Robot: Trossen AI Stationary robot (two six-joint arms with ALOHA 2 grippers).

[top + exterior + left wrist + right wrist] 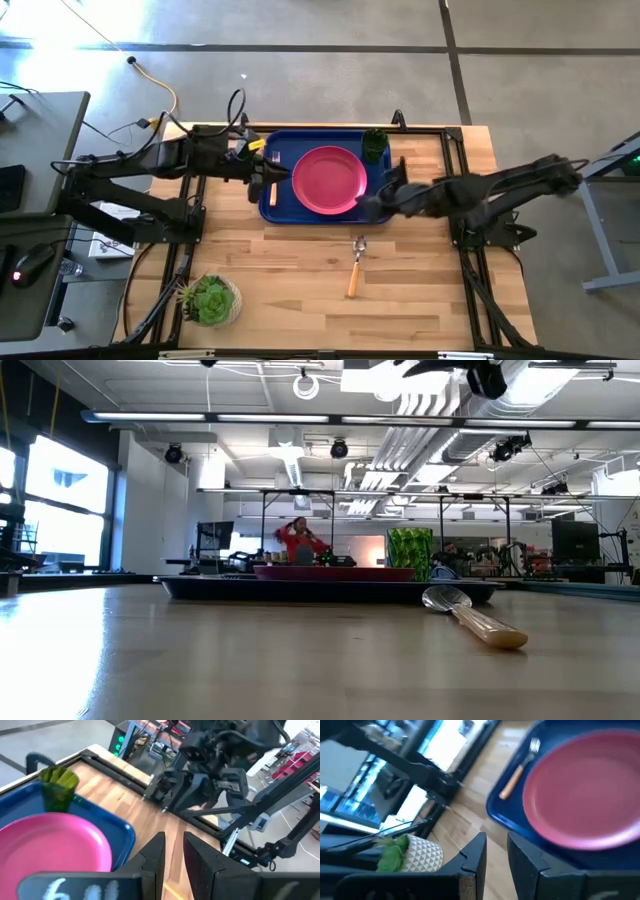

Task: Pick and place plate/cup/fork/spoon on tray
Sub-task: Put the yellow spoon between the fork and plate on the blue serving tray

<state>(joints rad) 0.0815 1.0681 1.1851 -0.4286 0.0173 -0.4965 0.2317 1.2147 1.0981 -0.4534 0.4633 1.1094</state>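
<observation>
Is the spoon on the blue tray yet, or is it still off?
Off. The spoon lies on the bare wooden table, apart from the tray, which holds the plate, cup and fork.

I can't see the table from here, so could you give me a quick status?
Left gripper, right gripper: empty, at tray. Plate, cup, fork aboard. Spoon outstanding, unobstructed.

The pale wooden plank tabletop (pixel 420 290) carries a large rectangular dark-blue plastic tray (pixel 277 211) toward its far edge, a small orange-handled silver spoon (pixel 356 266) near the middle, and a leafy green succulent in a patterned white pot (pixel 210 300) at the near left corner.
</observation>
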